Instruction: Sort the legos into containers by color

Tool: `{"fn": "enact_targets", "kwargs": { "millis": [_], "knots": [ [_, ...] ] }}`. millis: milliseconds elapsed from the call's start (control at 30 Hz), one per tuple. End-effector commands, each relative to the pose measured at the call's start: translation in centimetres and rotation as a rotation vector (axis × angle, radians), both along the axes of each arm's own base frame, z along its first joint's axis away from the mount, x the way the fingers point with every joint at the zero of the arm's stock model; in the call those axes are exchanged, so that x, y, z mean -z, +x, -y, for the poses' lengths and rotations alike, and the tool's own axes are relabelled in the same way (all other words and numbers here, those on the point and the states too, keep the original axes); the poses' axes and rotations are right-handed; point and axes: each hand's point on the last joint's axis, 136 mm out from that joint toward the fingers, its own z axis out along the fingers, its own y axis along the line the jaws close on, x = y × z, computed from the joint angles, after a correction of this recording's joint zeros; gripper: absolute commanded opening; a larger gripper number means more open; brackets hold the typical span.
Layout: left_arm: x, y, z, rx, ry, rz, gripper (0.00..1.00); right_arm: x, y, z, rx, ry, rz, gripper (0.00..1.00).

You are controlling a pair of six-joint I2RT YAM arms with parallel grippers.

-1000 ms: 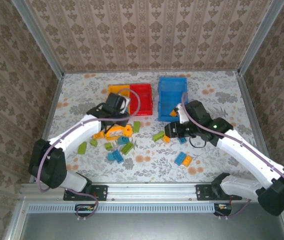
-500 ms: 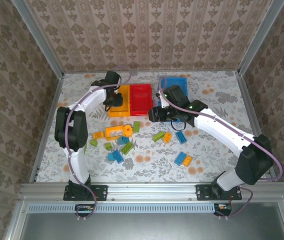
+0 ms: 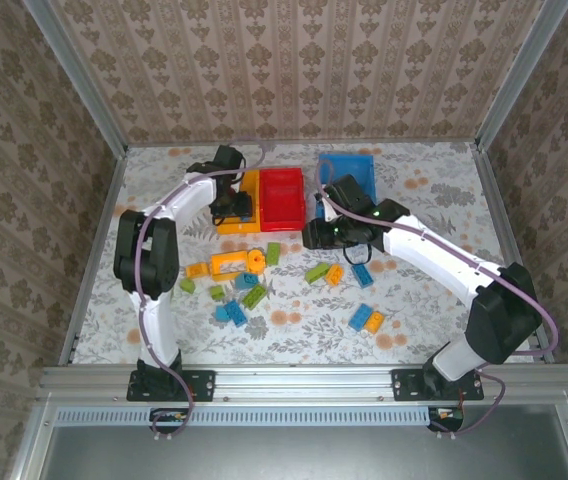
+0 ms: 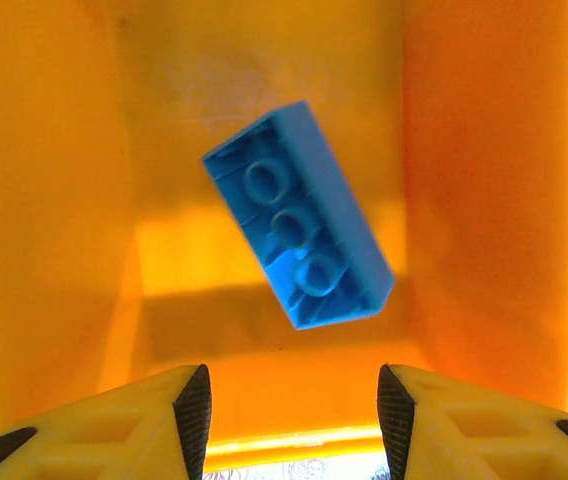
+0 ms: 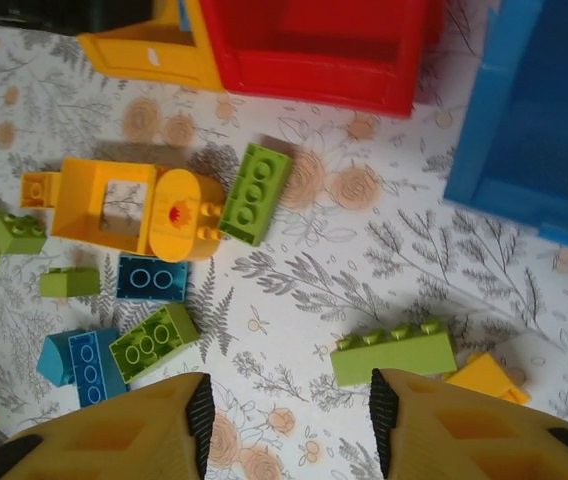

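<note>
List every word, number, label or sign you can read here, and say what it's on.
No words or numbers can be read anywhere.
Red mark on the yellow piece: a printed sign, too small to read.
Pale patch on the yellow bin: too blurred to tell whether it is text.

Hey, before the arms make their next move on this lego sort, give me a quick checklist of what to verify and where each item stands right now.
1. Left end effector open, nothing held: ok.
2. Blue brick in a bin of its own colour: not ok, it is inside the yellow-orange bin.
3. Right end effector open, nothing held: ok.
4. Long lime green brick centred under the right end effector: not ok, it lies off to one side.
5. Sorting finished: not ok, many loose bricks lie on the table.
</note>
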Motion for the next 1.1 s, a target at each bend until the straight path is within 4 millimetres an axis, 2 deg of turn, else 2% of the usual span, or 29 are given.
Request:
{"fn": "enact_targets", "kwargs": {
  "millis": [0,133,267,333,433,500,667,833,933,1067],
  "knots": [
    [-2.9,-1.3,0.5,-0.004,-0.035,0.038,0.53,2.1,-1.6,0.8,0.091,-0.038,-0.114,0.47],
    [-4.5,-2.9,1.2,0.006,-0.054,0.091,0.56,4.1,-3.0,0.3,0.217,-0.059,-0.264,0.45],
    [-6.2,-5.7,2.1,0.043,-0.140,0.176,0.58,5.9,-4.4,-0.6,0.337,-0.091,-0.358,0.47],
    [-6.9,-8.0,3.6,0.110,-0.191,0.220,0.60,6.5,-4.5,-0.6,0.417,-0.094,-0.356,0.50],
    [-8.0,-11.1,4.5,0.184,-0.276,0.292,0.63,7.9,-4.4,-0.2,0.588,-0.045,-0.393,0.53],
    [-9.0,-13.1,4.8,0.229,-0.329,0.331,0.65,8.9,-4.2,-0.2,0.676,-0.002,-0.413,0.54],
    [-9.5,-17.4,4.2,0.278,-0.395,0.349,0.66,11.0,-3.7,-0.6,0.799,0.030,-0.451,0.54],
    [-10.3,-19.7,3.4,0.296,-0.444,0.385,0.67,12.4,-2.4,-0.8,0.847,0.044,-0.439,0.56],
    [-10.6,-20.8,3.1,0.310,-0.469,0.397,0.67,13.5,-2.4,-0.6,0.872,0.026,-0.458,0.55],
    [-10.9,-21.6,2.5,0.305,-0.479,0.407,0.68,14.5,-2.4,-0.6,0.895,0.044,-0.464,0.40]
  ]
}}
